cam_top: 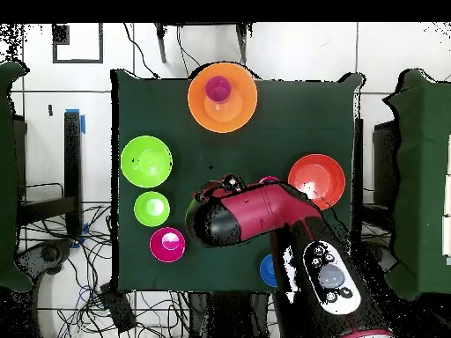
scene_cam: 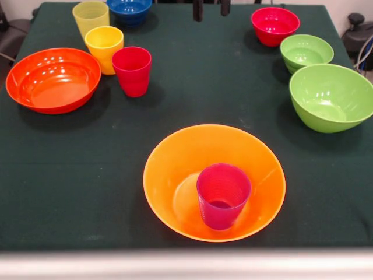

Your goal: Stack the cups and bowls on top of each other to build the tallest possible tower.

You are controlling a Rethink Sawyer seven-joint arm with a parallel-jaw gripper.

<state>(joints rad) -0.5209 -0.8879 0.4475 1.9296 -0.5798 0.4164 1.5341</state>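
Front view, tower: the big yellow-orange bowl (scene_cam: 214, 182) sits near the front edge of the dark green table (scene_cam: 192, 87). It is smooth, round and shiny.
Front view, cup inside: the purple cup (scene_cam: 223, 195) with fine ribs stands upright in the bowl, mouth up.
Front view, other cups: pale yellow cup (scene_cam: 90, 17), yellow-orange cup (scene_cam: 104, 48) and red-pink cup (scene_cam: 132, 70) stand close together, all mouth up.
Front view, other bowls: wide orange-red bowl (scene_cam: 53, 79), blue bowl (scene_cam: 129, 10) cut off at the top, red-pink bowl (scene_cam: 275, 25), small green bowl (scene_cam: 306, 52), big green bowl (scene_cam: 331, 96).
Front view, gripper: only two dark tips of the gripper (scene_cam: 211, 9) show at the top edge, standing apart with a gap between them, holding nothing.
Overhead view, arm: the red and black arm (cam_top: 264, 216) hides the three cups and most of the blue bowl.
Overhead view, tower: the big yellow-orange bowl with its cup lies at the table's top edge.
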